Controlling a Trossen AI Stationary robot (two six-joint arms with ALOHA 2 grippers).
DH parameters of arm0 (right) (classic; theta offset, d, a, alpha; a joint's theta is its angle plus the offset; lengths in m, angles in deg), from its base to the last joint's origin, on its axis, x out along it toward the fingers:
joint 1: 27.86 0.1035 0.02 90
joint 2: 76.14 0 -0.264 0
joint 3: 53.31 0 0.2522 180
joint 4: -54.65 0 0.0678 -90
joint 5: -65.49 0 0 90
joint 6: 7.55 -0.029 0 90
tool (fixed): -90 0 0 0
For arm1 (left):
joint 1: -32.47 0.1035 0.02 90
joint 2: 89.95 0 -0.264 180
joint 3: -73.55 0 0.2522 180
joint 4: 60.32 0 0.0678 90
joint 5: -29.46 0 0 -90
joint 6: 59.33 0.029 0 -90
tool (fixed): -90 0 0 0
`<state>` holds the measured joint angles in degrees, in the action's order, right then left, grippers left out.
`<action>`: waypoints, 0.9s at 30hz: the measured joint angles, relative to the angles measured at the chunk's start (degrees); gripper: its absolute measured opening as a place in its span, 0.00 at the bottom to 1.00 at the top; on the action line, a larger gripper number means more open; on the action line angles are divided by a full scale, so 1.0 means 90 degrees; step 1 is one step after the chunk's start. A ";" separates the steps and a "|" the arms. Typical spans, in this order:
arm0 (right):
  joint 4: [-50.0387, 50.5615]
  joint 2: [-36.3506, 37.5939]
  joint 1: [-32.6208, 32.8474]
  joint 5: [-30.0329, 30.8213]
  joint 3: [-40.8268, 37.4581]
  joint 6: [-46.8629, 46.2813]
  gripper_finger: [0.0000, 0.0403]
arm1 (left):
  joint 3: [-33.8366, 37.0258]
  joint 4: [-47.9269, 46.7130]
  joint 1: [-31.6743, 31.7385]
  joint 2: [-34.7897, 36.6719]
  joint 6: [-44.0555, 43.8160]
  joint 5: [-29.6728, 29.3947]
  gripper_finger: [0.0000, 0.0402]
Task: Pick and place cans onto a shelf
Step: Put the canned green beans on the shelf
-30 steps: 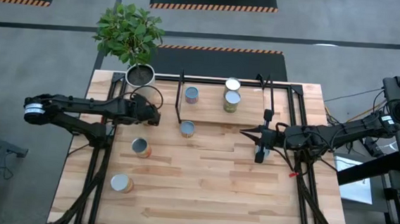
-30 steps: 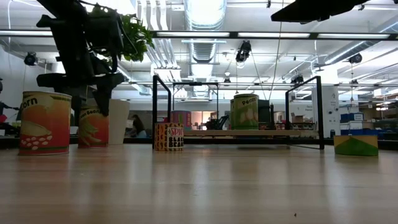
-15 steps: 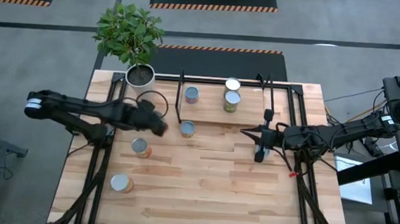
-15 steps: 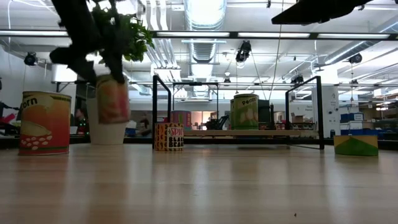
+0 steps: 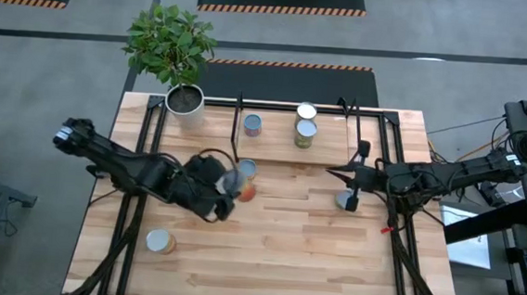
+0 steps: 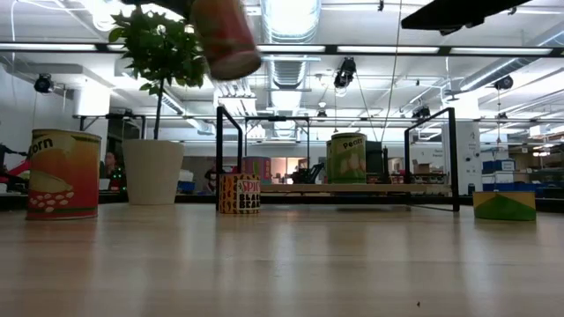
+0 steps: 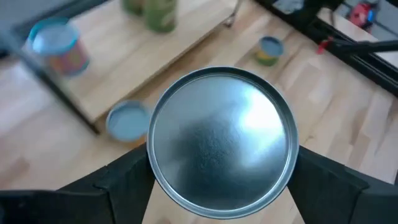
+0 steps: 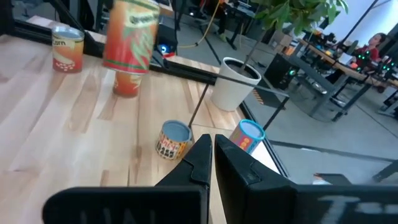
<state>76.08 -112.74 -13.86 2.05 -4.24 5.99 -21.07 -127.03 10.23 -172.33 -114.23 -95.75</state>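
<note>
The left pincer (image 5: 230, 187) is grasping a can (image 7: 222, 142), one dark finger (image 7: 121, 180) on each side of it, up in the air over the middle of the surface (image 5: 284, 251). In the low view that can (image 6: 226, 35) hangs high and tilted.

It could slip, I think, because it leans and only its sides are pinched. Another can (image 5: 246, 170) stands on the surface just in front of the shelf (image 5: 273, 139), close under the carried one. If the arm comes down too soon, the two could bump. The thin black rod (image 6: 218, 158) at the shelf's end could get knocked too.

Three cans already sit on the shelf: a blue-topped can (image 5: 252, 124), a green can (image 5: 304, 134) and one behind it (image 5: 306, 111).

The right pincer (image 5: 349, 186) waits to the right, its fingers (image 8: 202, 158) clenched together, with a short green can (image 5: 345, 201) just beside it.

One more can (image 5: 158, 242) stands near the front left. A white pot with a green plant (image 5: 184, 100) sits at the back corner. Past the surface is a big workshop with bright ceiling lights (image 6: 291, 16), and a person (image 8: 375, 42) sits far off.
</note>
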 joint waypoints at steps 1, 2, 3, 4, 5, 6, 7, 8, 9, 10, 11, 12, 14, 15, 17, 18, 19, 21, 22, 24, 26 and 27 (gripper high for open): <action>0.0047 0.0076 0.0000 -0.0002 -0.0003 -0.0009 0.02 | -0.0249 -0.0020 0.0000 -0.0195 0.0212 -0.0011 0.75; 0.0097 0.0149 0.0000 -0.0018 -0.0008 -0.0011 0.02 | -0.0493 -0.0080 0.0001 -0.0390 0.0392 -0.0013 0.75; 0.0160 0.0225 0.0000 -0.0086 -0.0018 -0.0014 0.02 | -0.0723 -0.0194 0.0006 -0.0576 0.0547 -0.0018 0.75; 0.0217 0.0306 0.0000 -0.0146 -0.0033 -0.0014 0.02 | -0.0951 -0.0346 0.0016 -0.0757 0.0664 -0.0020 0.75; 0.0241 0.0366 0.0000 -0.0167 -0.0050 -0.0014 0.02 | -0.1171 -0.0517 0.0034 -0.0937 0.0737 -0.0029 0.75; 0.0255 0.0419 0.0002 -0.0172 -0.0062 -0.0031 0.02 | -0.1380 -0.0686 0.0056 -0.1105 0.0774 -0.0030 0.75; 0.0282 0.0487 0.0002 -0.0175 -0.0076 -0.0054 0.02 | -0.1574 -0.0825 0.0080 -0.1262 0.0785 -0.0033 0.75; 0.0329 0.0558 0.0002 -0.0173 -0.0098 -0.0055 0.02 | -0.1754 -0.0922 0.0113 -0.1410 0.0788 -0.0035 0.75; 0.0346 0.0623 0.0000 -0.0172 -0.0123 -0.0055 0.02 | -0.1943 -0.0985 0.0159 -0.1552 0.0829 -0.0040 0.75; 0.0334 0.0670 0.0000 -0.0172 -0.0143 -0.0055 0.02 | -0.2119 -0.1000 0.0200 -0.1688 0.0919 -0.0049 0.75; 0.0315 0.0713 0.0000 -0.0172 -0.0166 -0.0055 0.02 | -0.2298 -0.0996 0.0241 -0.1811 0.1021 -0.0066 0.75; 0.0322 0.0763 0.0000 -0.0173 -0.0191 -0.0055 0.02 | -0.2473 -0.0993 0.0285 -0.1940 0.1132 -0.0116 0.75; 0.0337 0.0875 0.0000 -0.0177 -0.0229 -0.0055 0.02 | -0.2822 -0.0996 0.0387 -0.2174 0.1352 -0.0193 0.75; 0.0332 0.0924 0.0000 -0.0175 -0.0243 -0.0058 0.02 | -0.2986 -0.0994 0.0445 -0.2275 0.1470 -0.0200 0.75; 0.0319 0.1017 0.0000 -0.0175 -0.0270 -0.0086 0.02 | -0.3281 -0.0994 0.0559 -0.2474 0.1710 -0.0196 0.75; 0.0319 0.1059 0.0000 -0.0175 -0.0282 -0.0089 0.02 | -0.3408 -0.0996 0.0622 -0.2565 0.1838 -0.0189 0.75; 0.0321 0.1090 0.0000 -0.0175 -0.0290 -0.0094 0.02 | -0.3518 -0.0993 0.0685 -0.2645 0.1961 -0.0153 0.75; 0.0327 0.1145 0.0000 -0.0175 -0.0308 -0.0104 0.02 | -0.3702 -0.0995 0.0812 -0.2805 0.2149 -0.0051 0.75; 0.0335 0.1164 0.0000 -0.0175 -0.0319 -0.0104 0.02 | -0.3781 -0.0997 0.0883 -0.2886 0.2221 -0.0004 0.75; 0.0342 0.1187 0.0000 -0.0175 -0.0332 -0.0104 0.02 | -0.3912 -0.1008 0.1011 -0.3042 0.2339 0.0036 0.75; 0.0342 0.1190 0.0000 -0.0175 -0.0338 -0.0104 0.02 | -0.4011 -0.1008 0.1156 -0.3175 0.2447 0.0184 0.75; 0.0342 0.1190 0.0000 -0.0176 -0.0339 -0.0105 0.02 | -0.4048 -0.1010 0.1228 -0.3237 0.2500 0.0278 0.75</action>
<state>79.15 -102.03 -13.86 0.47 -7.29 5.04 -57.51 -136.12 21.28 -201.47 -91.74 -93.24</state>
